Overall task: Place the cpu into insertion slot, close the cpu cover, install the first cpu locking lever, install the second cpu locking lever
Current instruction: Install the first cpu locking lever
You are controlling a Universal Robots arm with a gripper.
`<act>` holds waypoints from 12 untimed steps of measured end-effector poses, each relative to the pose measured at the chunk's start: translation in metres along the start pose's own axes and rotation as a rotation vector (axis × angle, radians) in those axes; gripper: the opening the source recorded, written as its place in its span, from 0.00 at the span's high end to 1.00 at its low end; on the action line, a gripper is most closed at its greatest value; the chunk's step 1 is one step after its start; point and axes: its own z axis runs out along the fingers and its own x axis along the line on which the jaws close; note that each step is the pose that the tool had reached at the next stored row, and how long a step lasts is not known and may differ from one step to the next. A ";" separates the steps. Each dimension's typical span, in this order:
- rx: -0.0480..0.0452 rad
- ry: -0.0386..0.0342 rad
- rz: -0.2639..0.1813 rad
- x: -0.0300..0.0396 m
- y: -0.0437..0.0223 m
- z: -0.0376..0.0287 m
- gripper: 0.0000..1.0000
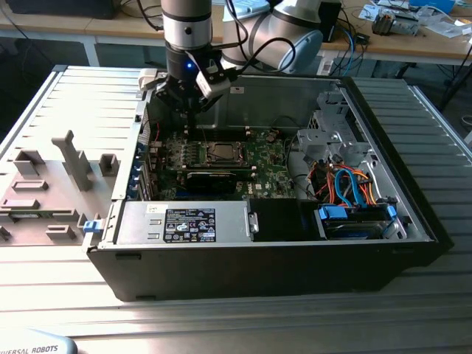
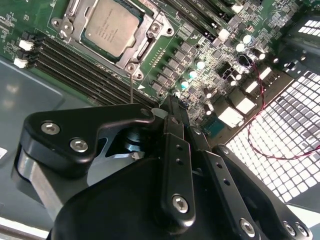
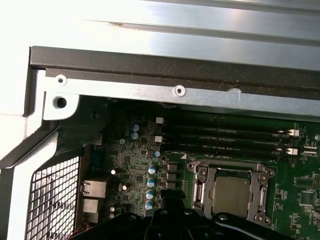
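One open computer case (image 1: 413,221) lies on the ribbed table in the exterior view, and the green motherboard (image 1: 258,166) inside it serves as landmark. The gripper (image 1: 193,112) hangs over the board's far corner toward the exterior view's left, just beside the insertion slot (image 1: 219,153), where the cpu (image 1: 219,153) already sits. Nearer than the board, the power supply carries a dark label (image 1: 189,225) whose print is too small to read (so is the writing at the frame's lower corner).

In the second wrist view the cpu (image 2: 111,26) lies in the insertion slot (image 2: 107,31) with the cpu cover (image 2: 141,49) framing it; faint lines of print on its metal top cannot be made out. The black gripper body hides the board below. Its fingers look drawn narrow together, holding nothing I can see.

In the first wrist view the cpu (image 3: 231,192) rests inside the cpu cover (image 3: 260,192), beside the memory slots (image 3: 225,140); the gripper cuts off the socket's lower edge.
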 end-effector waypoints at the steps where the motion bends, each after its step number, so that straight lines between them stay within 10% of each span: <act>1: 0.0000 0.0000 0.000 0.0004 0.0000 0.0001 0.89; 12: 0.0000 0.0000 0.000 0.0033 0.0003 0.0008 0.89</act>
